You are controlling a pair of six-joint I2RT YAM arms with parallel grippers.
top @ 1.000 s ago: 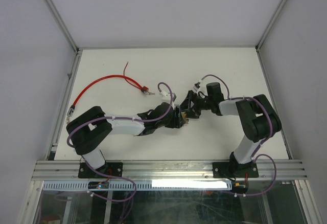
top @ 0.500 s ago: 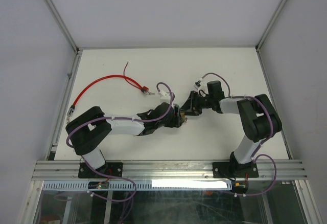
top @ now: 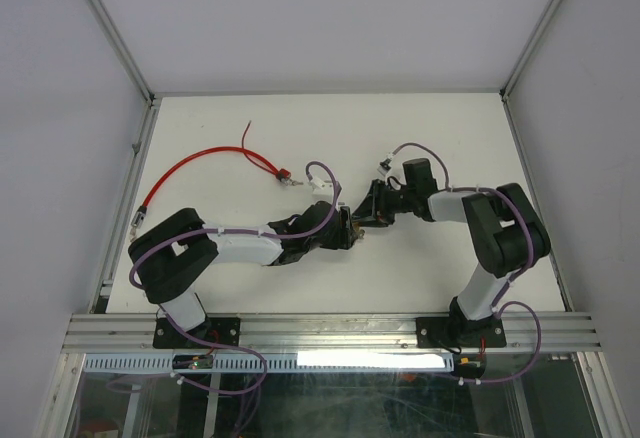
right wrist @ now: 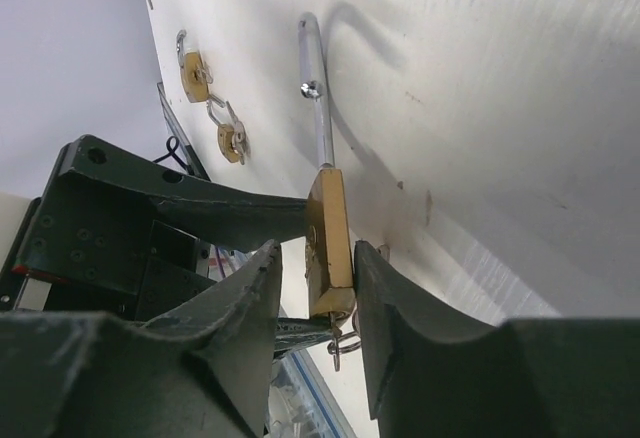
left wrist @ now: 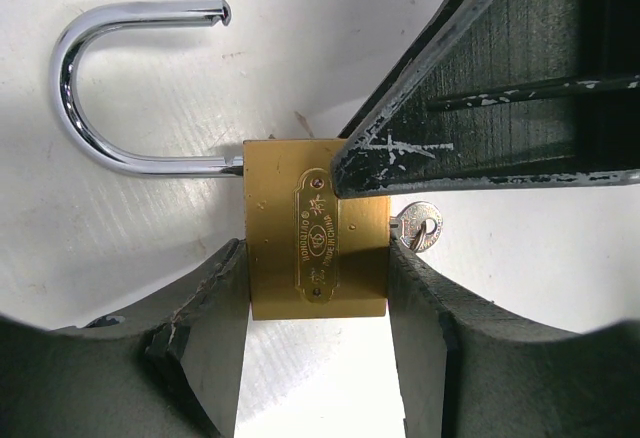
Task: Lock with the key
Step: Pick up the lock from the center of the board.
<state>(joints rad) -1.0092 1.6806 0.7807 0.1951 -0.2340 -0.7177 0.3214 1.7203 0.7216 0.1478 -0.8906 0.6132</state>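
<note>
Looking at the left end effector first: it's about half open and clamped on the squat brass padlock. It has one finger on each narrow side of the body, and the lock's flat face is toward the white table.

The right end effector comes in from the opposite side. Its fingers are narrowed down around the key end of the lock, one by each flat face. Can't tell if it's actually pinching or just hugging it, and it looks to be on the body's corner more than on the key.

The small silver key sits in the keyhole, ring hanging off it. The curved chrome shackle is swung out, with its free end well clear of its hole.

Progress-wise I'd call it early-to-middle: lock secured, key in. What's left is getting the shackle over its hole and pushed in, then turning the key.
</note>
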